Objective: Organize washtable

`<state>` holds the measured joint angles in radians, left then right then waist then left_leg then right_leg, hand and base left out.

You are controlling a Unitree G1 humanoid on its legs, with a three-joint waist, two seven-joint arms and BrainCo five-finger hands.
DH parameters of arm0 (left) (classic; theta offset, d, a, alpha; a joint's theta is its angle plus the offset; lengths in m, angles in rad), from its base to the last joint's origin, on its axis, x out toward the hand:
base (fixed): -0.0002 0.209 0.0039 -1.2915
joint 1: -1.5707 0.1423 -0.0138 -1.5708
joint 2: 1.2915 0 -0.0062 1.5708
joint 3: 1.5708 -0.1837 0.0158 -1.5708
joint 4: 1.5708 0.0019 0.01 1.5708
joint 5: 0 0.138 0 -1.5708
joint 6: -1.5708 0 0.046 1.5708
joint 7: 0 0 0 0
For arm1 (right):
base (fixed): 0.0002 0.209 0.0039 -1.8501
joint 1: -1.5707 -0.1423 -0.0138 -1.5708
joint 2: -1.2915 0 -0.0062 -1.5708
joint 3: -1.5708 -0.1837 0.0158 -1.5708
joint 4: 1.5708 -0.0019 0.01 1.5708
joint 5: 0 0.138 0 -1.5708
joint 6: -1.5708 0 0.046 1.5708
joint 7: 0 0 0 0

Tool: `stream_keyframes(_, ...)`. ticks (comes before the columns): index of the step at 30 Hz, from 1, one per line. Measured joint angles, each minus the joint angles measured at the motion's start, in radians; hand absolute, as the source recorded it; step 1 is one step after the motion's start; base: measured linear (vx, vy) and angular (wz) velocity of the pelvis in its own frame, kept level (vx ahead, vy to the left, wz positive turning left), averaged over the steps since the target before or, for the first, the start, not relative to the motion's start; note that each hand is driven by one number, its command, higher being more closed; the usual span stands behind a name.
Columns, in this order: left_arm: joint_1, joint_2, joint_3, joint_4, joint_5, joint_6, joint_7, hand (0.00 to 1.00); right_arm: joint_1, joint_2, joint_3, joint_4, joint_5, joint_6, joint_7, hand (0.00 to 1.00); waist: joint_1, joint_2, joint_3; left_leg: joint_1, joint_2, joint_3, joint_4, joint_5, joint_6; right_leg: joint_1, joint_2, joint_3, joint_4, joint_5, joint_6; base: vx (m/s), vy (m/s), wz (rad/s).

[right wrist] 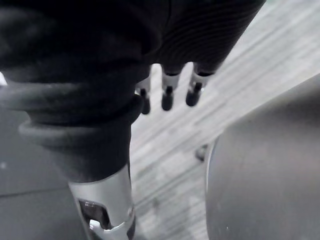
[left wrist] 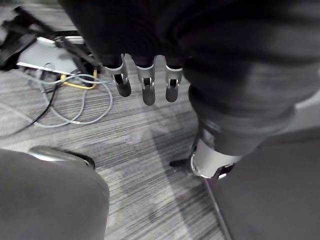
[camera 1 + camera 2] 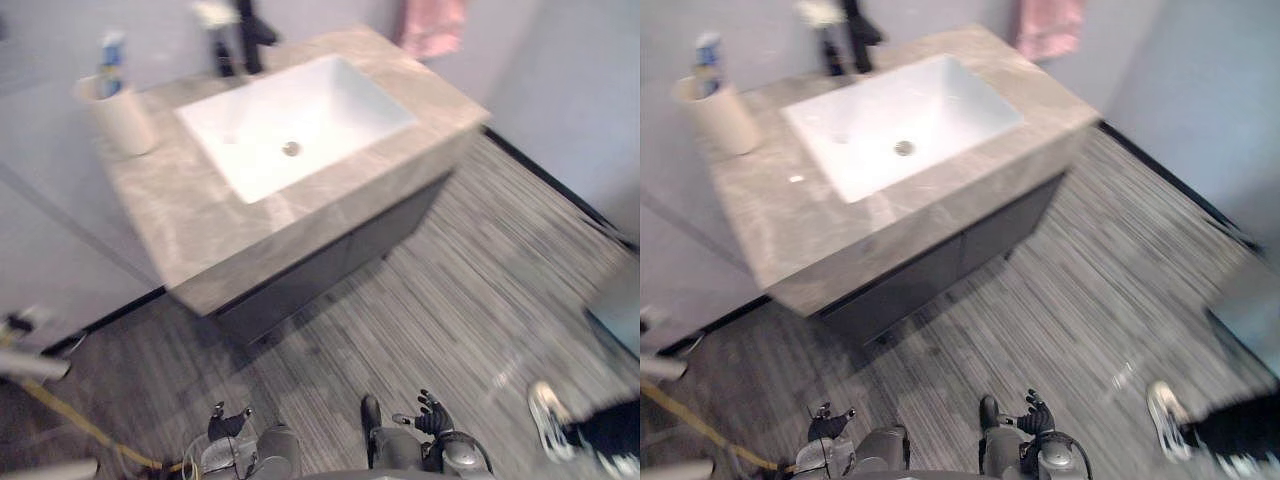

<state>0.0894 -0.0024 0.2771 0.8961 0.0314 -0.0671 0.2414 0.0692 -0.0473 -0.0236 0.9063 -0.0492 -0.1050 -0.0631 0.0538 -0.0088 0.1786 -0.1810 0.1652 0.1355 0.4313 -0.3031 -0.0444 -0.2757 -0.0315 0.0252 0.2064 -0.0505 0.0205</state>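
1. The washtable [image 3: 190, 215] stands close ahead of me, left of centre: a veined grey-beige stone top over a dark cabinet [image 3: 330, 265].
2. Set in it is one white rectangular sink [image 3: 330, 100] with one round metal drain [image 3: 291, 149]. One black faucet [image 3: 248, 35] rises at its far edge.
3. One beige cup [image 3: 122, 118] stands on the top's far left corner, holding one blue-and-white tube [image 3: 110, 62].
4. One pink towel [image 3: 432, 25] hangs on the far wall, to the right.
5. The floor [image 3: 450, 290] is grey striped planking; a person's pale shoe [image 3: 545, 405] shows near right.
6. My left hand [image 3: 228, 422] and right hand [image 3: 432, 415] hang low and near, fingers straight and relaxed, holding nothing.
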Motion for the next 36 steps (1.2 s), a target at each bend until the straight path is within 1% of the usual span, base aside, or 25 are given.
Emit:
stream_keyframes(1, 0.007, 0.007, 0.001, -0.002, 0.001, 0.002, 0.001, 0.0, -0.015, -0.004, 0.002, 0.012, 0.0, 0.0, 0.001, 0.0, -0.003, 0.0, -0.001, 0.02, 0.018, 0.067, -0.01, 0.0, 0.004, -0.036, -0.028, -0.138, 0.104, -0.026, -0.037, -0.06, 0.169, -2.33)
stream_keyframes(2, 0.017, 0.011, 0.002, -0.003, 0.001, 0.009, 0.0, 0.0, -0.02, -0.006, 0.003, 0.017, -0.001, -0.001, 0.001, 0.0, -0.007, 0.002, 0.0, 0.073, 0.037, 0.15, -0.04, 0.002, 0.008, -0.028, -0.064, -0.331, 0.203, -0.072, -0.078, 0.0, 0.131, -1.94)
stream_keyframes(5, 0.048, 0.021, 0.017, -0.004, 0.002, 0.014, -0.003, 0.0, -0.021, 0.001, 0.018, 0.046, -0.001, -0.002, 0.003, 0.0, -0.009, -0.008, -0.01, 0.177, 0.054, 0.373, -0.065, 0.003, 0.009, 0.071, -0.114, -0.602, 0.261, -0.099, -0.125, 0.07, 0.098, -2.26)
stream_keyframes(6, 0.049, 0.022, 0.022, -0.001, 0.001, 0.017, -0.006, 0.0, -0.024, 0.001, 0.022, 0.056, -0.002, -0.001, 0.004, 0.0, -0.009, -0.014, -0.014, 0.195, 0.051, 0.447, -0.065, 0.002, 0.009, 0.082, -0.12, -0.656, 0.236, -0.103, -0.128, 0.04, -0.034, -2.86)
stream_keyframes(7, 0.046, 0.019, 0.031, 0.006, 0.001, 0.021, -0.022, 0.0, -0.027, -0.006, 0.021, 0.059, -0.002, 0.001, 0.004, 0.0, -0.008, -0.021, -0.02, 0.217, 0.044, 0.532, -0.072, 0.002, 0.008, 0.082, -0.096, -0.717, 0.168, -0.096, -0.135, 0.05, -0.07, -2.56)
stream_keyframes(10, 0.044, 0.008, 0.029, 0.031, 0.002, 0.025, -0.041, 0.0, -0.017, -0.028, -0.003, 0.062, 0.001, 0.005, 0.003, 0.0, -0.023, 0.009, -0.025, 0.248, 0.047, 0.618, -0.052, 0.001, 0.008, 0.086, -0.027, -0.653, 0.057, -0.076, -0.137, 0.08, -0.08, -2.02)
stream_keyframes(12, 0.044, 0.01, 0.029, 0.048, 0.003, 0.025, -0.047, 0.0, -0.02, -0.021, -0.02, 0.075, -0.001, 0.005, 0.001, 0.0, -0.04, 0.02, -0.029, 0.272, 0.079, 0.65, 0.008, -0.004, 0.007, 0.12, 0.048, -0.526, -0.033, -0.036, -0.146, 0.11, 0.003, -1.69)
stream_keyframes(13, 0.044, 0.014, 0.029, 0.053, 0.012, 0.026, -0.047, 0.0, -0.017, -0.02, -0.019, 0.082, 0.0, 0.004, 0.0, 0.0, -0.041, 0.022, -0.03, 0.296, 0.099, 0.672, 0.042, 0.001, 0.005, 0.136, 0.077, -0.479, -0.049, -0.03, -0.15, 0.14, 0.023, -1.79)
stream_keyframes(15, 0.041, 0.016, 0.029, 0.066, 0.027, 0.034, -0.053, 0.0, -0.011, -0.026, -0.018, 0.082, 0.0, 0.002, 0.0, 0.0, -0.043, 0.027, -0.032, 0.318, 0.178, 0.72, 0.218, 0.008, 0.014, 0.166, 0.139, -0.387, -0.064, -0.026, -0.156, 0.14, 0.017, -1.68)
stream_keyframes(16, 0.045, 0.019, 0.033, 0.075, 0.031, 0.042, -0.065, 0.0, -0.009, -0.023, -0.019, 0.082, 0.0, 0.002, 0.001, 0.0, -0.044, 0.037, -0.03, 0.297, 0.259, 0.704, 0.394, 0.056, 0.085, 0.196, 0.179, -0.317, -0.078, -0.019, -0.165, 0.12, 0.011, -1.52)
stream_keyframes(17, 0.048, 0.027, 0.032, 0.076, 0.032, 0.043, -0.067, 0.0, -0.007, -0.021, -0.019, 0.082, 0.0, 0.002, 0.0, 0.0, -0.042, 0.041, -0.031, 0.277, 0.291, 0.678, 0.478, 0.076, 0.121, 0.21, 0.194, -0.278, -0.083, -0.015, -0.171, 0.14, 0.058, -1.99)
stream_keyframes(18, 0.048, 0.026, 0.032, 0.075, 0.041, 0.042, -0.069, 0.0, -0.004, -0.024, -0.02, 0.083, 0.0, 0.003, 0.0, 0.0, -0.04, 0.045, -0.029, 0.207, 0.303, 0.577, 0.588, 0.03, 0.174, 0.217, 0.219, -0.193, -0.075, -0.017, -0.174, 0.1, 0.123, -2.16)
stream_keyframes(19, 0.048, 0.03, 0.029, 0.075, 0.044, 0.042, -0.07, 0.0, -0.007, -0.022, -0.021, 0.085, 0.001, 0.003, 0.001, 0.0, -0.039, 0.039, -0.025, 0.113, 0.233, 0.414, 0.615, -0.009, 0.144, 0.216, 0.227, -0.103, -0.061, -0.024, -0.185, 0.08, 0.158, -2.23)
stream_keyframes(20, 0.049, 0.04, 0.023, 0.076, 0.044, 0.043, -0.07, 0.0, -0.007, -0.022, -0.023, 0.089, 0.001, 0.003, 0.002, 0.0, -0.036, 0.035, -0.022, 0.07, 0.185, 0.322, 0.609, -0.024, 0.117, 0.217, 0.228, -0.055, -0.055, -0.024, -0.185, 0.04, 0.196, -2.4)
stream_keyframes(21, 0.064, 0.045, -0.005, 0.076, 0.044, 0.042, -0.071, 0.0, -0.007, -0.024, -0.04, 0.092, 0.003, 0.004, 0.007, 0.0, -0.034, 0.026, -0.017, 0.01, 0.09, 0.159, 0.56, -0.054, 0.069, 0.222, 0.23, 0.043, -0.042, -0.021, -0.181, 0.05, 0.263, -2.56)
stream_keyframes(22, 0.083, 0.041, -0.014, 0.075, 0.044, 0.042, -0.078, 0.0, -0.008, -0.026, -0.055, 0.097, 0.004, 0.004, 0.011, 0.0, -0.035, 0.027, -0.017, -0.025, 0.022, 0.012, 0.471, -0.075, 0.033, 0.225, 0.238, 0.143, -0.026, -0.003, -0.145, 0.05, 0.219, -2.66)
stream_keyframes(23, 0.089, 0.037, -0.014, 0.074, 0.044, 0.042, -0.083, 0.0, -0.011, -0.027, -0.063, 0.104, 0.007, 0.003, 0.015, 0.0, -0.034, 0.03, -0.016, -0.027, -0.002, -0.057, 0.414, -0.082, 0.02, 0.219, 0.245, 0.195, -0.016, -0.003, -0.129, 0.03, 0.253, -2.67)
stream_keyframes(25, 0.093, 0.025, -0.011, 0.079, 0.044, 0.041, -0.088, 0.0, -0.027, -0.027, -0.121, 0.13, 0.01, 0.004, 0.026, 0.0, -0.034, 0.058, -0.023, -0.014, -0.054, -0.341, 0.179, -0.075, -0.018, 0.193, 0.278, 0.359, 0.031, -0.017, -0.068, -0.04, 0.323, -2.49)
stream_keyframes(26, 0.087, 0.021, -0.009, 0.083, 0.05, 0.041, -0.088, 0.0, -0.027, -0.028, -0.145, 0.127, 0.01, 0.005, 0.027, 0.0, -0.038, 0.065, -0.025, -0.004, -0.047, -0.374, 0.128, -0.037, -0.072, 0.176, 0.289, 0.404, 0.06, -0.034, -0.043, -0.04, 0.401, -1.9)
stream_keyframes(28, 0.082, 0.028, 0.005, 0.079, 0.051, 0.039, -0.087, 0.0, -0.01, -0.008, -0.198, 0.098, 0.01, 0.006, 0.026, 0.0, -0.052, 0.049, -0.031, 0.013, -0.064, -0.288, 0.12, -0.041, -0.049, 0.164, 0.257, 0.468, 0.072, -0.062, -0.006, -0.03, 0.324, -1.33)
stream_keyframes(30, 0.081, 0.013, 0.03, 0.058, 0.05, 0.033, -0.087, 0.0, 0.009, 0.006, -0.2, 0.057, 0.009, 0.023, 0.029, 0.0, -0.027, 0.042, -0.036, 0.011, -0.051, -0.144, 0.157, -0.067, -0.003, 0.122, 0.219, 0.484, 0.069, -0.051, 0.023, -0.11, 0.353, -1.7)
stream_keyframes(31, 0.085, 0.012, 0.033, 0.057, 0.05, 0.033, -0.087, 0.0, 0.008, 0.01, -0.194, 0.045, 0.009, 0.033, 0.04, 0.0, -0.026, 0.042, -0.036, 0.006, -0.04, -0.073, 0.167, -0.077, 0.016, 0.092, 0.193, 0.457, 0.061, -0.042, 0.01, -0.17, 0.375, -2.1)
stream_keyframes(33, 0.086, 0.018, 0.032, 0.056, 0.049, 0.032, -0.086, 0.0, 0.008, 0.022, -0.194, 0.026, 0.022, 0.039, 0.044, 0.0, -0.003, 0.023, -0.043, 0.008, -0.021, 0.099, 0.159, -0.08, 0.039, 0.007, 0.085, 0.265, 0.058, -0.016, -0.001, -0.17, 0.337, -2.11)
stream_keyframes(35, 0.087, 0.028, 0.031, 0.062, 0.049, 0.034, -0.086, 0.0, 0.017, 0.023, -0.192, 0.017, 0.039, 0.041, 0.045, 0.0, -0.013, 0.02, -0.04, 0.048, -0.008, 0.208, 0.125, -0.074, 0.061, -0.006, -0.028, -0.058, 0.09, -0.016, -0.002, -0.14, 0.205, -1.55)
stream_keyframes(36, 0.086, 0.029, 0.031, 0.063, 0.05, 0.034, -0.086, 0.0, 0.025, 0.023, -0.192, 0.017, 0.04, 0.041, 0.044, 0.0, -0.013, 0.021, -0.04, 0.068, -0.006, 0.235, 0.101, -0.066, 0.075, 0.007, -0.046, -0.124, 0.107, -0.019, -0.005, -0.09, 0.125, -1.21)
